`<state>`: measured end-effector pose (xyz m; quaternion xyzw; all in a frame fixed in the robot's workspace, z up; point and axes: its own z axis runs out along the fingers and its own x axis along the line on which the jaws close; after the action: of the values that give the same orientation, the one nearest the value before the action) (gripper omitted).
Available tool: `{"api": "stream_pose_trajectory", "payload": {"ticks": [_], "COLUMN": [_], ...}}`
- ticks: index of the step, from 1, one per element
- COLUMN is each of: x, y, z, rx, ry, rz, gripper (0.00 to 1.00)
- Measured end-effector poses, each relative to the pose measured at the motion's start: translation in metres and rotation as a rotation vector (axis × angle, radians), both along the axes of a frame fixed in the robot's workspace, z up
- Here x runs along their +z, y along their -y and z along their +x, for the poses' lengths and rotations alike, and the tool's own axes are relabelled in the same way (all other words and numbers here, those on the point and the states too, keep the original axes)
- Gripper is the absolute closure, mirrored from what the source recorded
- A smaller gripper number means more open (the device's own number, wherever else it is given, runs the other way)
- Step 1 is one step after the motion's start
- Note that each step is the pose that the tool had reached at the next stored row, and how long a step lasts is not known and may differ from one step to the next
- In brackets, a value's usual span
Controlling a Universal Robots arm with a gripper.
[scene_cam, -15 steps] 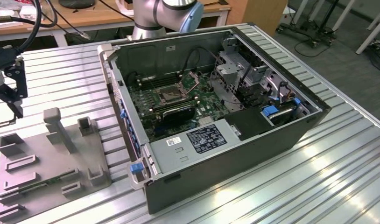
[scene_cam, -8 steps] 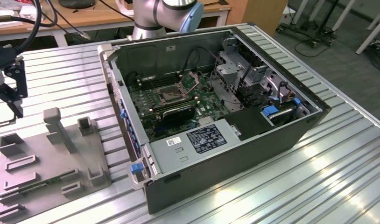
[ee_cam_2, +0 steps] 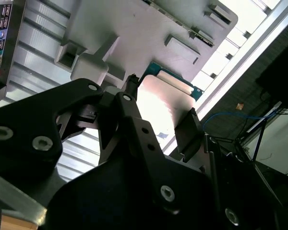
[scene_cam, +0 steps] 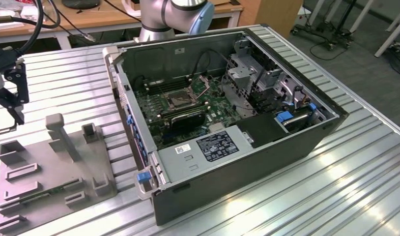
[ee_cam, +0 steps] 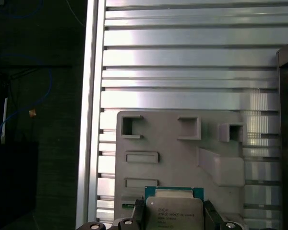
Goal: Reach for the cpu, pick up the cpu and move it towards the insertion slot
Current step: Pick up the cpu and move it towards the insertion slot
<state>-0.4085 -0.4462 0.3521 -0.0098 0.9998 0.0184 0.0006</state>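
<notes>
The cpu [ee_cam: 174, 211], a silvery square chip with a thin green rim, sits between my gripper's [ee_cam: 174, 216] two black fingers [ee_cam: 137, 211], which press on its opposite edges. In the second wrist view the cpu [ee_cam_2: 161, 98] shows pale between the same fingers [ee_cam_2: 188, 130], held above the grey fixture block [ee_cam_2: 134, 33]. In the exterior view my gripper [scene_cam: 15, 101] hangs at the far left, over the fixture block [scene_cam: 49, 167]. The insertion slot [scene_cam: 177, 100] lies on the motherboard inside the open computer case [scene_cam: 252, 162], well to the exterior view's right of the gripper.
The case wall with blue latches [scene_cam: 125, 113] stands between the fixture and the motherboard. Black memory slots [scene_cam: 184, 117], a drive cage [scene_cam: 252, 78] and cables crowd the case. The ribbed metal table [ee_cam: 182, 57] extends around; its edge [ee_cam: 91, 120] lies near the fixture.
</notes>
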Motion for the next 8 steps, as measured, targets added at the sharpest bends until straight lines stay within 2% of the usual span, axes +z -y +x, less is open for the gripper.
{"api": "stream_pose_trajectory", "payload": {"ticks": [4, 8], "x": [0.0, 0.0], "y": [-0.0001, 0.0], "z": [0.0005, 0.0042], "rx": [0.0, 0.0], "ry": [0.0, 0.0], "rz": [0.0, -0.0002], "gripper": [0.45, 0.45]}}
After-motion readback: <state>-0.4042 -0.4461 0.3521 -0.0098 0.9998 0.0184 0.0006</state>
